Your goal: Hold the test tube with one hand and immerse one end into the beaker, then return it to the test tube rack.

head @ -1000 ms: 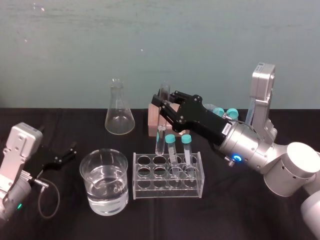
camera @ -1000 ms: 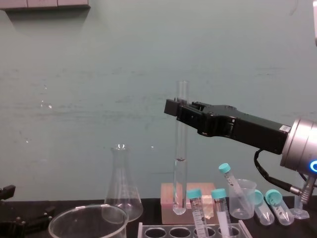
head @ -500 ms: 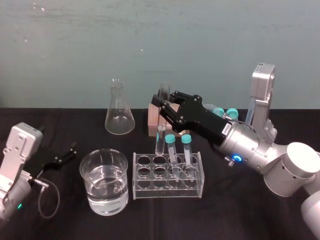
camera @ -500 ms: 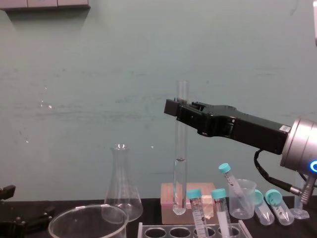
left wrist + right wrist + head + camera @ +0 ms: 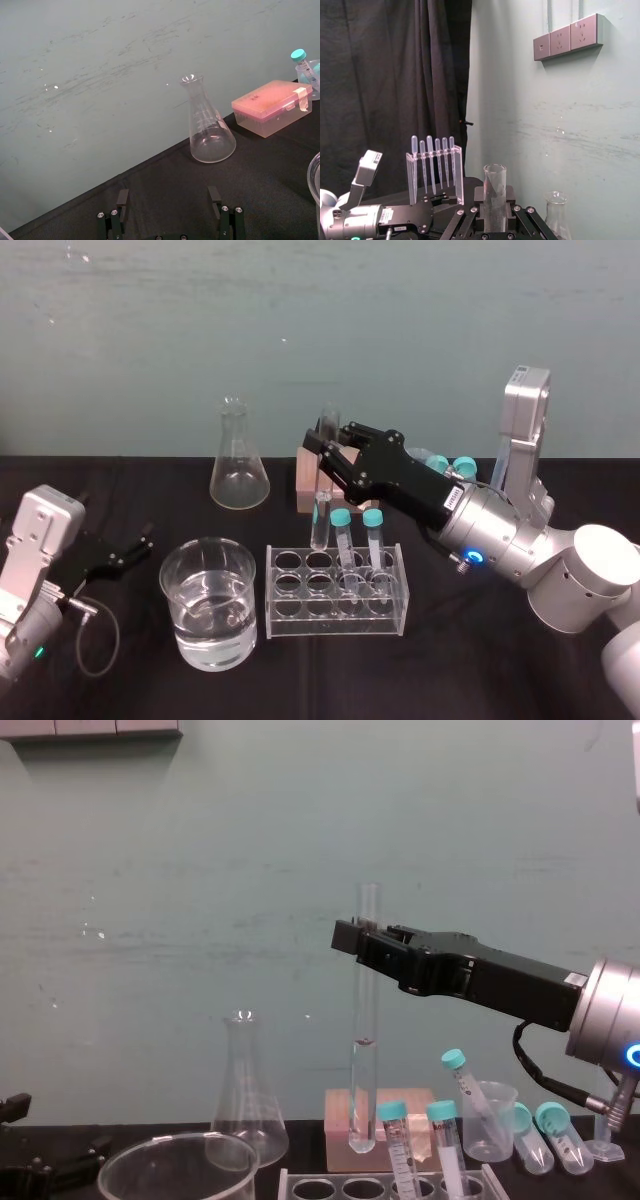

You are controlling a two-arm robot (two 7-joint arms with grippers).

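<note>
At the far left the left gripper [image 5: 118, 556] lies parked on the bench [image 5: 120, 680], jaws spread and empty. Next comes the beaker [image 5: 208, 605], partly filled with water, with a conical flask [image 5: 238, 475] behind it. Just right of the beaker stands the test tube rack [image 5: 335, 623], two teal-capped tubes [image 5: 343, 532] in its right holes. The test tube [image 5: 366, 1020] hangs upright above the second hole from the left in the rack's back row, its round end clear of the holes. The right gripper [image 5: 362, 936] has its jaws pinching it near the top. Over the last second nothing has shifted: tube and arm sit where they were. I read this as a pause in mid-carry, with the tube neither in the water nor seated in the rack.
</note>
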